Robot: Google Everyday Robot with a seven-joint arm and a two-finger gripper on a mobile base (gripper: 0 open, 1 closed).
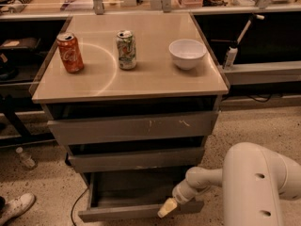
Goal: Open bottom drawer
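Camera view: the claw (pixel 168 207) rests low against the front lip of the bottom drawer (pixel 117 214), probably because that plain front offers no handle. Whether it is open or closed, I cannot tell. The drawer stands partly out, extending left of the claw.

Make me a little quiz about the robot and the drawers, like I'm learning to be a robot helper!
1. True or false: the bottom drawer is pulled out, so you can see inside it.
2. Pick one: where is the claw? A, over the top drawer. B, at the middle drawer. C, at the front of the bottom drawer.
3. How many cans stand on the cabinet top with the white bowl?

Key: 1 true. 2 C, the claw is low down near the right end of that drawer's front. 3 two, the red can and the green can.
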